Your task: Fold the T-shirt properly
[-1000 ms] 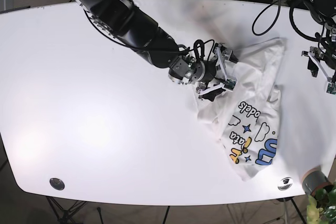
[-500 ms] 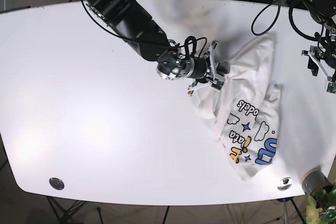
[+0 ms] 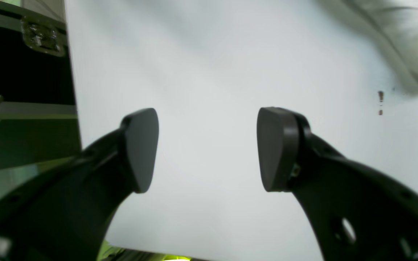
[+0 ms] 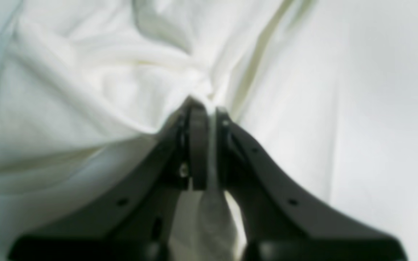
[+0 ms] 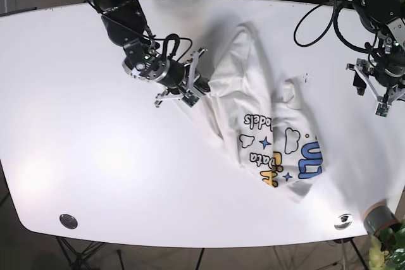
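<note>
Base view shows the crumpled white cotton T-shirt with a colourful print (image 5: 266, 131) lying right of centre on the white table (image 5: 95, 156), its limp edge pinched in the right claw (image 5: 193, 86), best gripped at hems, while the left claw (image 5: 380, 90) hangs wide apart.

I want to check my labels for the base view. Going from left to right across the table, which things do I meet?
Round metal fitting → right gripper, shut on the T-shirt → round metal fitting → left gripper, open, above the bare table.
</note>
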Robot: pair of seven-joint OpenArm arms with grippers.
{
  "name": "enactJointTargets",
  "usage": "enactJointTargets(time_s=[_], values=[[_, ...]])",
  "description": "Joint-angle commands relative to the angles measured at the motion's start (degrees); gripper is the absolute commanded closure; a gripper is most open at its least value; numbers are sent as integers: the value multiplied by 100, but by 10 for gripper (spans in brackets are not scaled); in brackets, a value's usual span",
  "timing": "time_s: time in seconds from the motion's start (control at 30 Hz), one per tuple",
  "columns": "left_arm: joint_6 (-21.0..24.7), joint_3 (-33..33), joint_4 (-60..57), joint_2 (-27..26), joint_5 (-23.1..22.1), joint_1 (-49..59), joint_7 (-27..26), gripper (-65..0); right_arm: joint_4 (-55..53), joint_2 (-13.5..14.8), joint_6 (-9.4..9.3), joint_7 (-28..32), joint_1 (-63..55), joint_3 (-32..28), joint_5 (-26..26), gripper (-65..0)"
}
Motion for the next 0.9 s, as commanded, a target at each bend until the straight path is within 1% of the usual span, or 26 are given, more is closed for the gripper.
enactJointTargets(time_s=[0.0, 0.17, 0.3, 0.37, 0.47, 0.5, 0.53, 0.6, 0.63, 0.67, 0.7, 0.77, 0.87], values=[[12, 168, 93, 14, -44, -65, -60, -397, 429, 14, 125, -24, -77, 353, 72, -22], [12, 713, 93, 67, -44, -65, -68, -397, 1036, 14, 485, -358, -623, 1241, 55, -22], [12, 1144, 93, 75, -44, -65, -77, -397, 1396, 14, 679, -481, -1009, 1601, 46, -22], [12, 1346, 93, 137, -44, -65, -77, -397, 1590, 14, 705, -481, -1168, 1637, 37, -25], [12, 1566, 93, 181, -44, -73, -86, -397, 1757, -12, 679, -481, -1291, 1654, 28, -27], [12, 1636, 93, 181, -44, -73, -86, -397, 1810, -30, 644, -490, -1299, 1654, 28, -32], [12, 1671, 93, 181, -44, -73, -86, -397, 1862, -30, 609, -569, -1291, 1645, 46, -51], [12, 1662, 93, 181, -44, -73, -112, -397, 1950, -39, 503, -780, -1220, 1645, 72, -125], [12, 1662, 93, 181, -44, -73, -165, -397, 2003, -56, 433, -894, -1132, 1645, 72, -178], [12, 1662, 93, 181, -44, -56, -279, -397, 2047, -127, 389, -991, -1045, 1645, 72, -244], [12, 1653, 93, 181, -44, -47, -350, -397, 2073, -170, 380, -1043, -1009, 1663, 72, -279], [12, 1645, 93, 181, -44, -21, -490, -399, 2153, -241, 389, -1131, -913, 1681, 72, -369], [12, 1627, 93, 155, -44, 6, -525, -399, 2284, -258, 398, -1149, -781, 1628, 72, -438]])
